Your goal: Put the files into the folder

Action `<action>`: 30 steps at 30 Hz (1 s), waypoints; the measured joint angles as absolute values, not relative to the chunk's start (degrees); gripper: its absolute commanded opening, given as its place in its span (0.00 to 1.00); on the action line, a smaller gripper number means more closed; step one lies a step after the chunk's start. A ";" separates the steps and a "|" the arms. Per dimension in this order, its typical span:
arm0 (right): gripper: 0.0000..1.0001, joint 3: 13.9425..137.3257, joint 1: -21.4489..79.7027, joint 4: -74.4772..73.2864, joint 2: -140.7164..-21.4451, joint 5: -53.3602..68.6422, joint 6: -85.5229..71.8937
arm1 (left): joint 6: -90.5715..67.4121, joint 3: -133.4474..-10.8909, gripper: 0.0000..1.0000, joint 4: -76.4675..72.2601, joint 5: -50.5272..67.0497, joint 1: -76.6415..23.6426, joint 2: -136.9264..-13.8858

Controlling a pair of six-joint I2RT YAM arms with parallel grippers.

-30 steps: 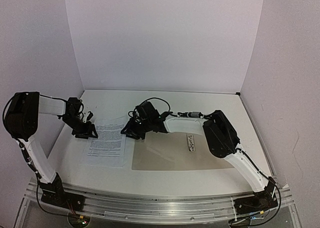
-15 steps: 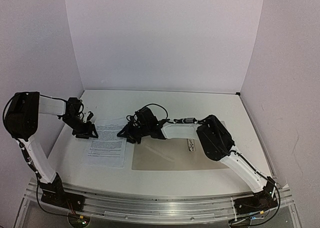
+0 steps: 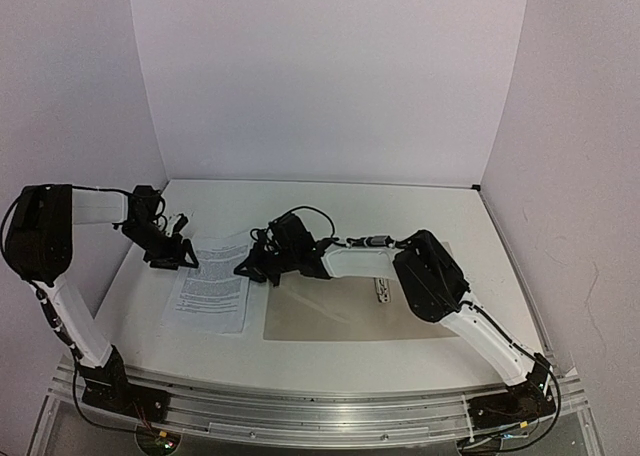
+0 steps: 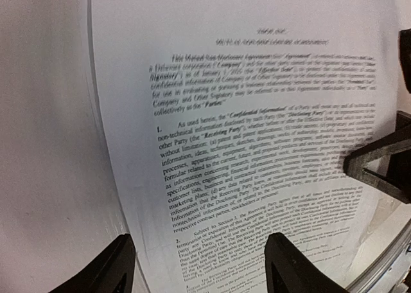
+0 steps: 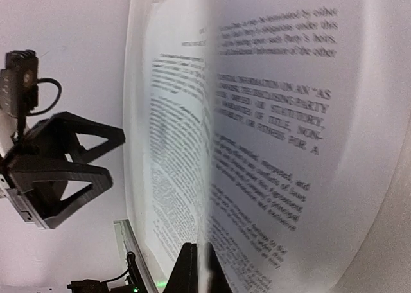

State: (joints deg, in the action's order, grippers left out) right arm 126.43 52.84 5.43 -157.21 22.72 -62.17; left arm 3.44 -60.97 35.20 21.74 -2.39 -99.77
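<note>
The files [image 3: 213,288] are white printed sheets lying left of the flat tan folder [image 3: 350,318]. My right gripper [image 3: 252,268] reaches across to their right edge. In the right wrist view its jaws [image 5: 200,262] are shut on the edge of the top sheet [image 5: 276,119], which stands lifted off the sheet below. My left gripper [image 3: 172,254] hovers at the far left corner of the files. In the left wrist view it [image 4: 199,257] is open, with one fingertip off the page [image 4: 257,113] and the other over the text.
A small metal clip [image 3: 380,288] lies on the folder near the right forearm. White walls close in the back and both sides. The left wall is close to the left arm. The right gripper's black finger [image 4: 384,166] shows at the page's right edge.
My right gripper reached left to the files' edge and shut on the top sheet. My left gripper shifted slightly toward the back and opened wider.
</note>
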 measured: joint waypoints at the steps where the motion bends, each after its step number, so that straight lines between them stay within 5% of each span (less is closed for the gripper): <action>1: 0.00 126.43 52.73 5.30 -156.86 22.65 -61.91 | 3.81 -61.78 0.76 35.66 21.98 -2.39 -99.31; 8: 0.00 113.25 49.21 3.46 -135.00 22.81 -56.05 | 10.90 -80.66 0.81 39.42 27.70 -2.02 -92.82; 17: 0.00 81.32 30.98 1.76 -100.18 26.81 -43.07 | 14.76 -82.41 0.95 40.91 27.86 -11.51 -91.88; 30: 0.00 72.05 18.96 -23.31 -98.48 24.38 -13.78 | 31.38 -67.85 0.95 31.83 20.45 -40.42 -95.39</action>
State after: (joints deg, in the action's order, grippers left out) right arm 72.05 18.96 -23.31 -98.48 24.38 -13.78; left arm 31.38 -67.85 31.83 20.45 -40.42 -95.39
